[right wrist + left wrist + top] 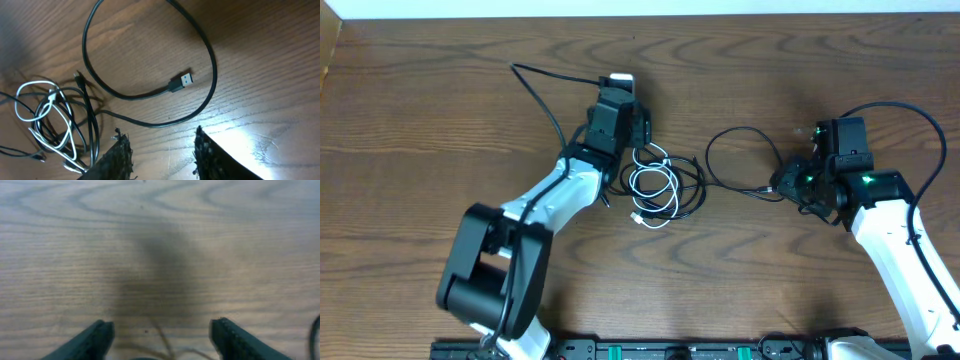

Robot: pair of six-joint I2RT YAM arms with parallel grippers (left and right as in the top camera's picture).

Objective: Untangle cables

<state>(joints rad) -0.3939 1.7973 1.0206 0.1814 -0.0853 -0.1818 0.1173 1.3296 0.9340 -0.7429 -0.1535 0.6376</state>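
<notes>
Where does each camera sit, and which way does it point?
Overhead: above the table, looking straight down; both arms and the cables show.
Left wrist: on the left arm, over the left pincer, facing blurred wood grain.
Right wrist: on the right arm, past the right pincer toward the cables.
Shared: overhead and right wrist show the white cable.

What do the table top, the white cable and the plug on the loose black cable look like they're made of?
Table top: wood or wood-look laminate, brown with swirling grain and a faint sheen.
White cable: likely a plastic- or rubber-sheathed cord, smooth, bending in loose loops.
Plug: silvery metal tip, seemingly on a black moulded plastic body.
</notes>
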